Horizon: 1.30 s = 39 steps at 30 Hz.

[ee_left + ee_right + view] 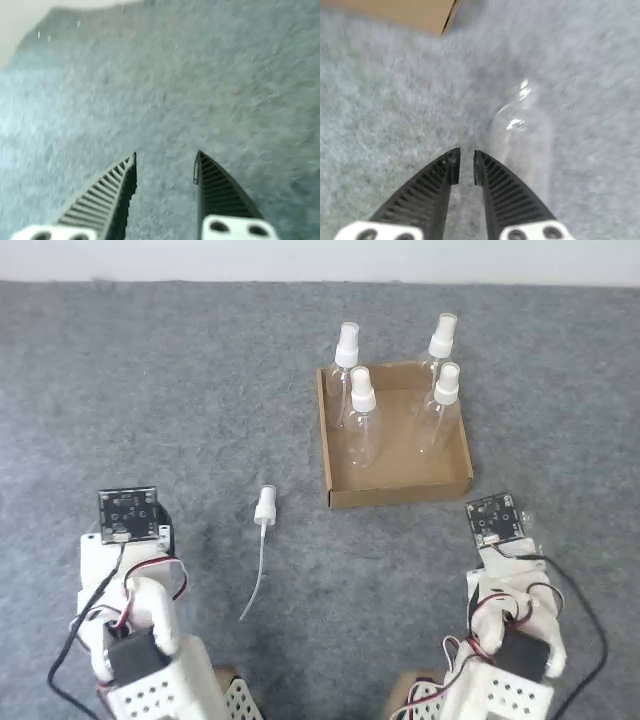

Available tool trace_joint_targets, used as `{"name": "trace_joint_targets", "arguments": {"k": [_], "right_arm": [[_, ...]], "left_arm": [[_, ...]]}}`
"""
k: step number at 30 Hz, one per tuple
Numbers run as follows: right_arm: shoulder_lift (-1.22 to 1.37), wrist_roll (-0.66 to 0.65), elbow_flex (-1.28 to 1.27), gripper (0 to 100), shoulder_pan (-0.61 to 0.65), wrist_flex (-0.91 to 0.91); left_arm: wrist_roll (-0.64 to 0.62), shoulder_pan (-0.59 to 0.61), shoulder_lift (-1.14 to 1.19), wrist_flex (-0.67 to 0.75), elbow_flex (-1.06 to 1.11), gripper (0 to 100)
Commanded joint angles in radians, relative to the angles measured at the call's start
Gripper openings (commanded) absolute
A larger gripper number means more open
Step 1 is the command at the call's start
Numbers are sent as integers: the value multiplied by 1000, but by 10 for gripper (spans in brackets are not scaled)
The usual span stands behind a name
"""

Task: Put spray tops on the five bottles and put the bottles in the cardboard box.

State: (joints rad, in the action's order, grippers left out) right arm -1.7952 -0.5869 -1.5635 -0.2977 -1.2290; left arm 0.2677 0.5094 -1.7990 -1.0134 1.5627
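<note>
Four capped spray bottles (362, 425) stand upright inside the cardboard box (400, 492), which sits on the grey surface (150, 390) ahead of the right arm (510, 610). One spray top (265, 506) lies loose on the surface, just off the box's near-left corner. Its head points toward the box and its dip tube (255, 575) trails back toward the arms, so the long axis runs roughly fore-and-aft.

The spray top lies between the two arms, nearer the left arm (130, 590). The left end effector (165, 157) is moderately open, holds nothing and points at bare surface.

The right end effector (466, 154) is shut and holds nothing. An uncapped clear bottle (520, 135) lies on its side just beside one finger, with its long axis roughly parallel to the fingers.

Assessment: the fifth bottle is not yet capped. The right end effector probably needs to open and shift sideways to straddle the bottle. Open room surrounds the spray top. The box wall is the nearest obstruction ahead.
</note>
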Motion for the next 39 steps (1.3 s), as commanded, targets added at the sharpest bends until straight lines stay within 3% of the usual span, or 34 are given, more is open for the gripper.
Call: {"name": "trace_joint_targets", "arguments": {"k": [1, 5, 11, 15, 21, 28, 39], "right_arm": [[-5, 0, 264, 50, 5, -99], [88, -18, 382, 130, -1, -131], [424, -51, 574, 142, -1, -124], [723, -55, 701, 185, -24, -124], [1069, -144, 801, 272, -163, -21], [1346, -146, 806, 271, -162, 160], [1509, -143, 798, 271, -116, 228]], "left_arm": [[29, -141, -2, -167, -239, 172], [40, -226, 164, -265, -424, 173], [54, -344, 632, -339, -725, 173], [-37, -407, 891, -347, -869, 174], [-127, -489, 1135, -238, -924, 174], [-264, -569, 1355, -95, -929, 174], [-299, -566, 1611, 55, -923, 171]]}}
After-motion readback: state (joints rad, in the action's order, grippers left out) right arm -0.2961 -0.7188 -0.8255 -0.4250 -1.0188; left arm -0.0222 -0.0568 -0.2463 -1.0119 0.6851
